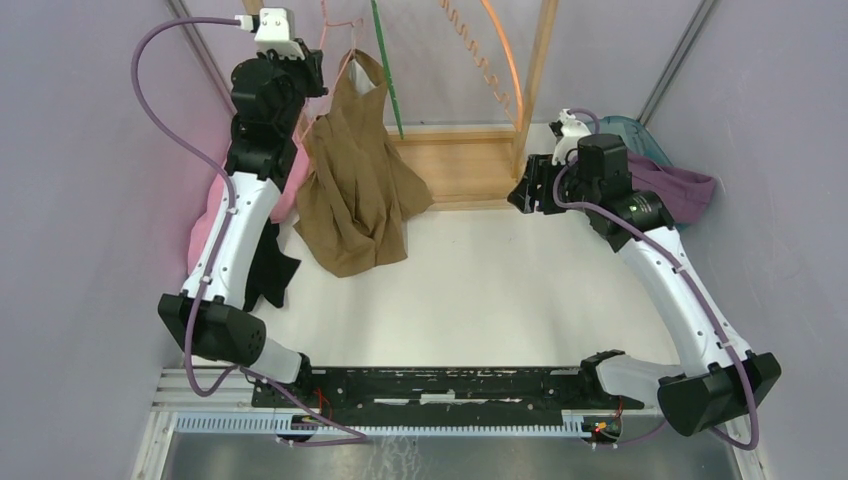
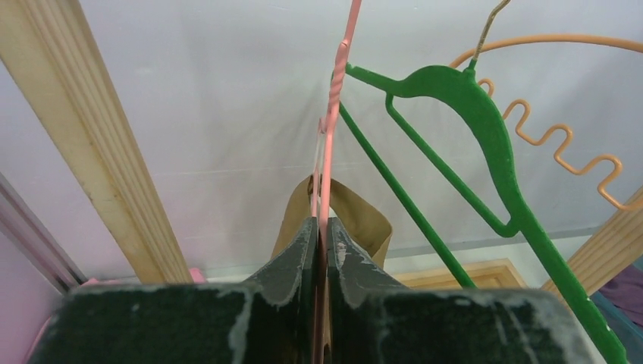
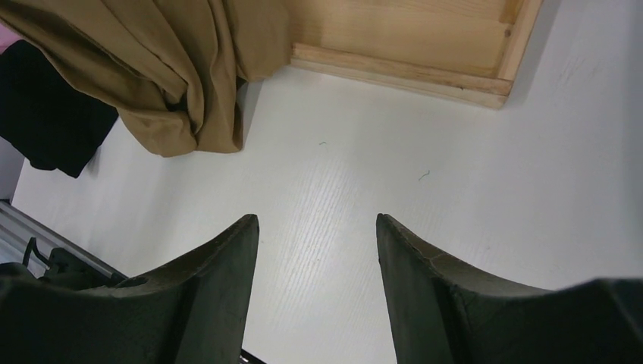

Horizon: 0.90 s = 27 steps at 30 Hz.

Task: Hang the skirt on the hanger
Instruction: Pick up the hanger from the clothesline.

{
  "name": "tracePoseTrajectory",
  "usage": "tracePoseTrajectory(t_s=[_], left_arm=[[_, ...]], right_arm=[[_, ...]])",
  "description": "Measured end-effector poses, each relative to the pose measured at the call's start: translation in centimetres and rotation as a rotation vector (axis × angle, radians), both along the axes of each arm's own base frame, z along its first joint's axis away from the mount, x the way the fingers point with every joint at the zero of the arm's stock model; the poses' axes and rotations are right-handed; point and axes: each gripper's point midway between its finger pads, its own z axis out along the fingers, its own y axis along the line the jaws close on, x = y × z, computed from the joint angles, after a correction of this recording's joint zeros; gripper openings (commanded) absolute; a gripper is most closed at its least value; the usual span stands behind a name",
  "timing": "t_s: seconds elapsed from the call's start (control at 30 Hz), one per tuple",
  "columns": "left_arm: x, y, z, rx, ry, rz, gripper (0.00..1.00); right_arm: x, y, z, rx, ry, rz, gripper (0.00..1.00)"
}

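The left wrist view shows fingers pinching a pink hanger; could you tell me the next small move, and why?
Probably ease the left fingers open slowly: they pinch the pink hanger by its wire, and the brown skirt already hangs from it. Whether its hook is caught on anything is out of view, so watch for slipping.

Around me: a matte white tabletop (image 1: 480,280) boxed in by pale lilac walls (image 1: 70,150) on my left and right, a light pine rack (image 1: 455,165) with a flat plank base at the far edge, a frosted white back panel (image 2: 212,114) behind it, a ribbed aluminium rail (image 1: 400,425) along the near edge, lighting even and diffuse.
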Motion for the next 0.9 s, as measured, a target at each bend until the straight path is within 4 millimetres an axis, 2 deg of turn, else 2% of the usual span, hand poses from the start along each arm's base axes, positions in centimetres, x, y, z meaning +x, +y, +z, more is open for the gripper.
tracePoseTrajectory(t_s=[0.07, 0.17, 0.27, 0.3, 0.33, 0.37, 0.4, 0.5, 0.63, 0.7, 0.8, 0.9], left_arm=[[-0.1, 0.2, 0.0, -0.002, 0.002, 0.011, 0.28], [-0.3, 0.7, -1.6, 0.001, 0.059, 0.036, 0.35], [-0.4, 0.9, -2.9, 0.006, 0.112, 0.045, 0.41], [-0.6, 1.0, -3.2, 0.006, 0.126, 0.049, 0.54], [-0.9, 1.0, -3.5, 0.007, 0.143, 0.048, 0.76], [-1.2, 1.0, -3.7, 0.006, 0.157, 0.048, 0.93], [-1.6, 1.0, -3.7, 0.002, 0.164, 0.043, 1.00], [-3.3, 0.8, -4.1, -0.016, 0.193, 0.021, 0.99], [-6.6, 0.5, -5.6, -0.044, 0.236, -0.020, 0.99], [-7.9, 0.3, -6.5, -0.056, 0.256, -0.045, 0.99], [-9.3, -0.2, -9.0, -0.076, 0.307, -0.079, 0.99], [-10.2, -0.9, -13.6, -0.099, 0.404, -0.112, 0.99]], right_arm=[[0.2, -0.5, 0.0, -0.002, 0.001, -0.017, 0.65], [0.9, -1.6, -0.5, -0.008, 0.018, -0.056, 0.65], [2.2, -3.6, -1.5, -0.014, 0.059, -0.126, 0.67], [2.8, -4.8, -2.0, -0.017, 0.077, -0.166, 0.68], [3.1, -5.8, -2.4, -0.019, 0.091, -0.200, 0.68], [3.7, -7.4, -2.8, -0.019, 0.106, -0.256, 0.68], [4.1, -8.6, -3.0, -0.015, 0.116, -0.298, 0.68], [5.1, -13.1, -3.7, -0.015, 0.136, -0.452, 0.69], [6.6, -18.6, -4.8, -0.052, 0.154, -0.656, 0.67], [7.5, -20.2, -5.3, -0.074, 0.160, -0.725, 0.67], [9.3, -22.0, -6.4, -0.105, 0.174, -0.808, 0.67], [11.5, -23.1, -7.7, -0.120, 0.198, -0.859, 0.67]])
